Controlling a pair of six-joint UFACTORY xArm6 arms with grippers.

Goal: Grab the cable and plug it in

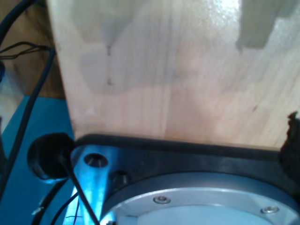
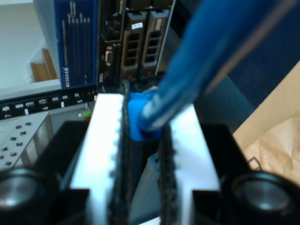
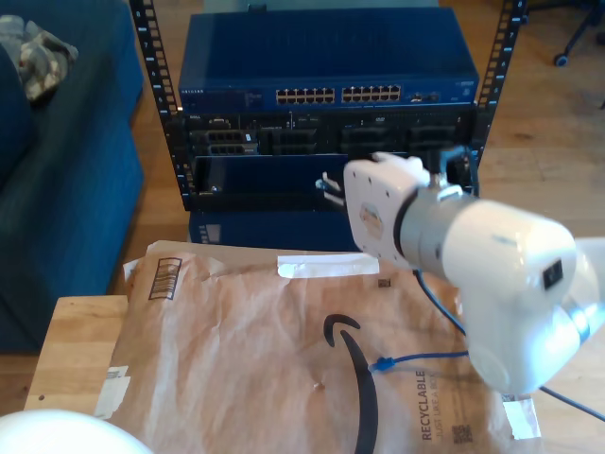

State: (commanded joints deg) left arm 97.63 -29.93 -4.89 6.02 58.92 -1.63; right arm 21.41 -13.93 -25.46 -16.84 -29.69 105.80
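1. the rack (image 3: 326,113) of blue network gear is standing beyond the paper-covered surface (image 3: 236,350), facing my second hand (image 2: 143,140).
2. my second hand is pinching the cable (image 2: 211,61) by its blue plug (image 2: 138,119), pads nearly closed, just short of the rack.
3. the cable's far end (image 3: 383,363) is lying on the paper.
4. my first hand is open; its camera is looking at a wooden board (image 1: 178,70).
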